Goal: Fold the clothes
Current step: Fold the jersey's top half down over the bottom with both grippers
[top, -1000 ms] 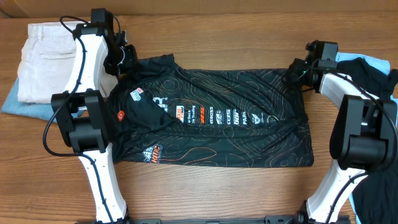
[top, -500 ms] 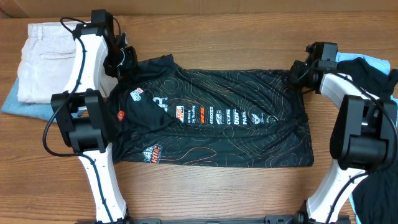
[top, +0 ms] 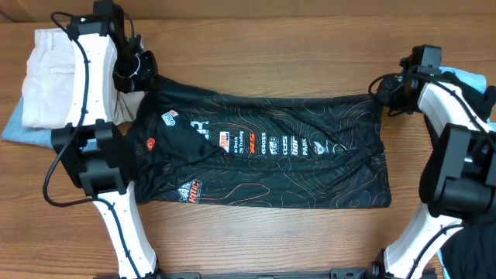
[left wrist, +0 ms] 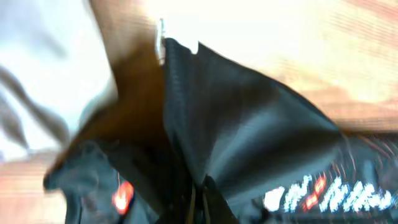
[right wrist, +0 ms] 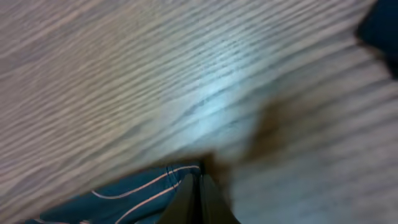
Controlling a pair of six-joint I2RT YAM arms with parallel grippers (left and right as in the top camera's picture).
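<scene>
Overhead: we see both pincers clamped fully shut on the shirt. The left gripper pinches the far sleeve corner and the right gripper the far hem corner. The shirt lies spread mid-table, its far edge stretched straight between them. It's thin, slick black fabric with orange contour lines, creased near the hem.

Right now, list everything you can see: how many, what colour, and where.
shirt: one, black with orange lines and logos, spread mid-table
trousers: one, beige, far left
blue cloth: one, light blue, under the trousers
other clothes: count unclear, light blue and dark, right edge, partly behind the arm
table: one, brown wood
left gripper: one, black, shut on the shirt's far left corner
right gripper: one, black, shut on the shirt's far right corner
</scene>
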